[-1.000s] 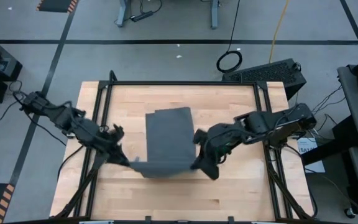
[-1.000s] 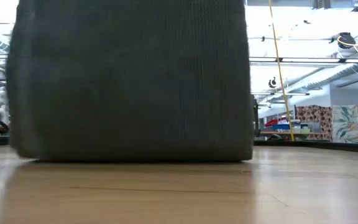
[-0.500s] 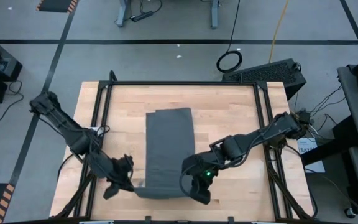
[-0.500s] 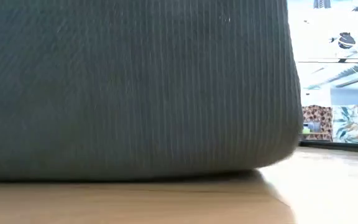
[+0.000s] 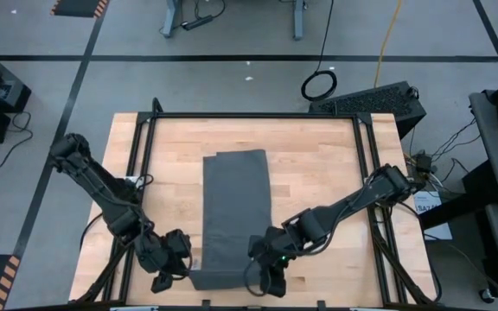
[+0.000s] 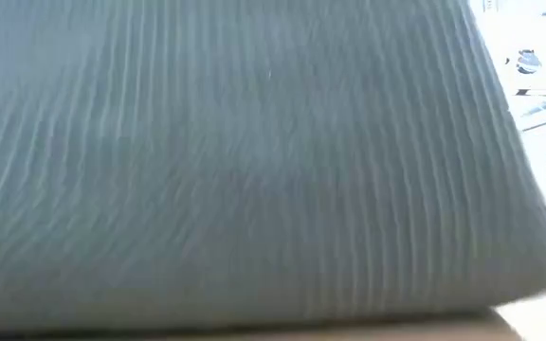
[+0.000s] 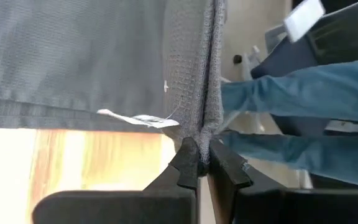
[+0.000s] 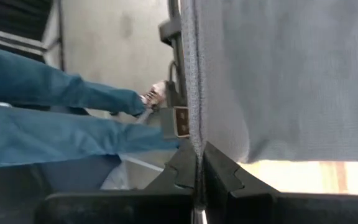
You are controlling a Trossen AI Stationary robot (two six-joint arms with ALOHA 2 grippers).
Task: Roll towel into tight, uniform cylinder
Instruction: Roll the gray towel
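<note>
I see the dark grey cloth towel (image 5: 235, 207) with its near end held up, long axis front-to-back, and its far part on the wooden table (image 5: 318, 164). The left gripper (image 5: 182, 275) and right gripper (image 5: 264, 278) pinch its near corners, fingers closed on cloth.

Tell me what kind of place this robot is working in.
Probably a robotics lab or workshop. A black-framed wooden table stands on a grey floor marked with tape lines, with loose cables and equipment racks around it. Someone in blue trousers stands nearby.

A wooden table (image 5: 318, 173) in a black frame (image 5: 258, 115); beyond it — a coiled cable (image 5: 319, 85) on the floor. A person's blue-trousered legs (image 7: 303, 118) stand just beside the table.
</note>
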